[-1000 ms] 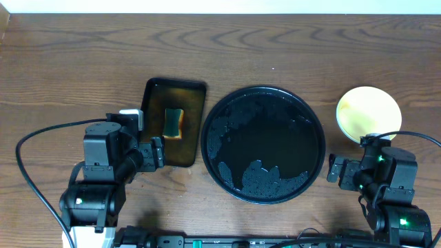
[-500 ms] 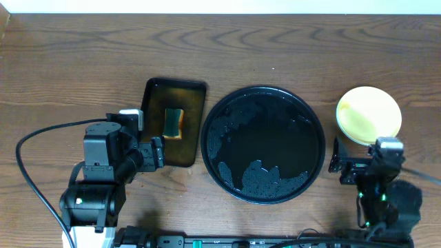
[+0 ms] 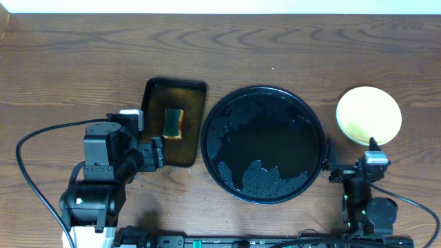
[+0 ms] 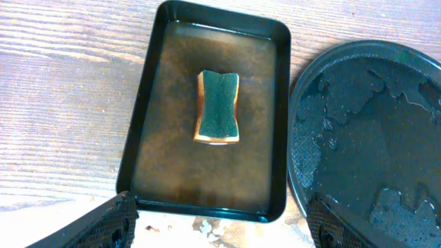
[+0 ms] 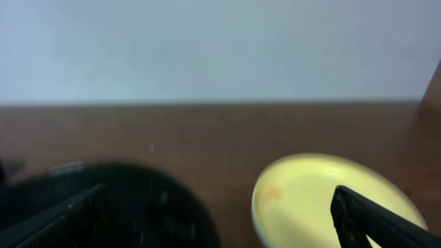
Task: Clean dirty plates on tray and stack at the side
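Blurry yellow plate (image 5: 310,200), near rim off-frame.

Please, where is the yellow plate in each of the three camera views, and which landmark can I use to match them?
Overhead: yellow plate at the right, apart from the round black tray.
Left wrist: not in it.
Right wrist: lower right, blurred.
Shared landmark: the tray, centre overhead, right edge in left wrist, lower left in right wrist.

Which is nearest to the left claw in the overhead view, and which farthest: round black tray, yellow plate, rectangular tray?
1. rectangular tray, left side, next to the left claw.
2. round black tray, at the centre.
3. yellow plate, at far right.
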`<act>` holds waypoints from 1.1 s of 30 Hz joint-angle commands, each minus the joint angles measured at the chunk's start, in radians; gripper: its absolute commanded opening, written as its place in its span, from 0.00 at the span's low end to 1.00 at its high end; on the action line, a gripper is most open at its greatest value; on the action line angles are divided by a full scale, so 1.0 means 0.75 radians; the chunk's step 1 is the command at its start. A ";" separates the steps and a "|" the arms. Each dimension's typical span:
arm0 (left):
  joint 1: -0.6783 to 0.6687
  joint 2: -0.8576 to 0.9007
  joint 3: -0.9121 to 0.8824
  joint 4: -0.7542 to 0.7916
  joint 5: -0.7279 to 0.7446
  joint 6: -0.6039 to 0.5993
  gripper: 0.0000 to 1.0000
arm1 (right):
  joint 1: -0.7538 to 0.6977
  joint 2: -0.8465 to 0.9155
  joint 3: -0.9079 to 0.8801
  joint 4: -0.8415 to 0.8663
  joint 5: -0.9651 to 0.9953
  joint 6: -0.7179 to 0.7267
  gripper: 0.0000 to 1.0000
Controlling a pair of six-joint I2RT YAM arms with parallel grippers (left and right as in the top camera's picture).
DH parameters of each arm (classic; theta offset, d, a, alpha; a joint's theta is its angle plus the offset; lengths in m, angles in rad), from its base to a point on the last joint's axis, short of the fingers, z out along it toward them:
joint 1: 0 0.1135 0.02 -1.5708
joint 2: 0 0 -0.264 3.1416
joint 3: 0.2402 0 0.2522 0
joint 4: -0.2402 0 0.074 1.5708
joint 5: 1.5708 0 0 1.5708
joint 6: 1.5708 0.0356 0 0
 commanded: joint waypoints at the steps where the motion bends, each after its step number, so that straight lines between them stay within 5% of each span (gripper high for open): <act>1: -0.003 0.001 -0.010 0.001 0.012 0.017 0.79 | 0.021 0.011 -0.002 -0.023 -0.020 -0.004 0.99; 33: -0.003 0.001 -0.010 0.001 0.012 0.017 0.79 | 0.021 0.051 -0.002 -0.023 -0.027 -0.002 0.99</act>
